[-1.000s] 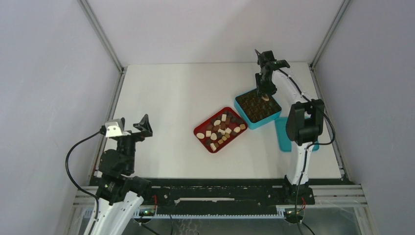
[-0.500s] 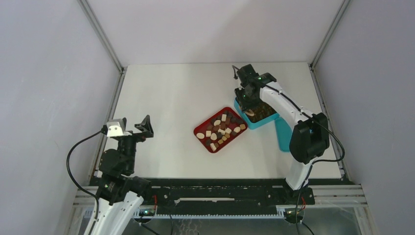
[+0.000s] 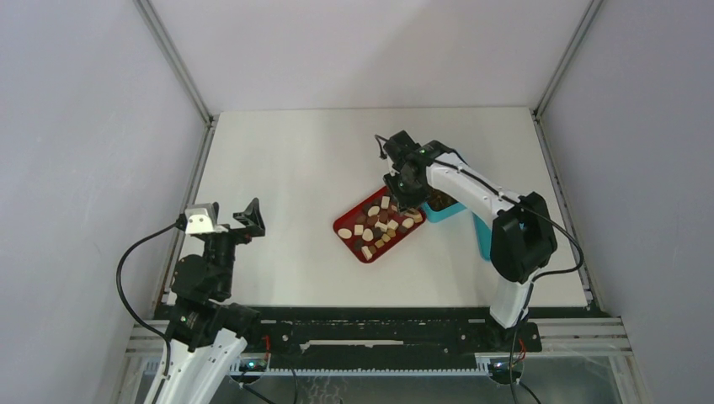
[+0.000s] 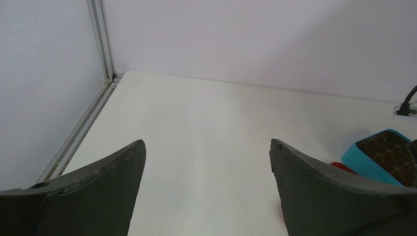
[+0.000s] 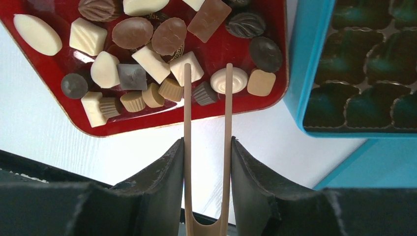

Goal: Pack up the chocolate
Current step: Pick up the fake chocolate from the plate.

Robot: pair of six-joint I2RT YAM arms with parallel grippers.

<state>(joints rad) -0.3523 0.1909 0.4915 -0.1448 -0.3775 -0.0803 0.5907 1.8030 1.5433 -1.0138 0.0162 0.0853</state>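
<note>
Several pieces of chocolate (image 3: pixel 379 225), dark brown, tan and cream-white, lie in the red tray (image 3: pixel 343 229) at mid-table. The wrist view shows the chocolate (image 5: pixel 132 33) close up in the red tray (image 5: pixel 147 125). My right gripper (image 3: pixel 402 192) hovers over the tray's right end. This right gripper (image 5: pixel 206 142) is shut on tan wooden tongs (image 5: pixel 187 108). The tongs' two tips stand apart above the pieces, with nothing pinched between them. The teal box (image 5: pixel 305 59) with its dark grid insert sits just right of the tray. My left gripper (image 3: pixel 226 220) is open and empty at the near left, as the left gripper (image 4: pixel 206 147) shows.
The teal box (image 3: pixel 439 210) is partly hidden under my right arm, and its teal lid (image 3: pixel 484 237) lies flat to its right. From the left wrist the teal box (image 4: pixel 373 157) shows at the far right. Metal frame rails and grey walls border the white table.
My right arm has swung left with the tongs, from above the teal box to above the red tray's right end. The left arm has stayed put.
</note>
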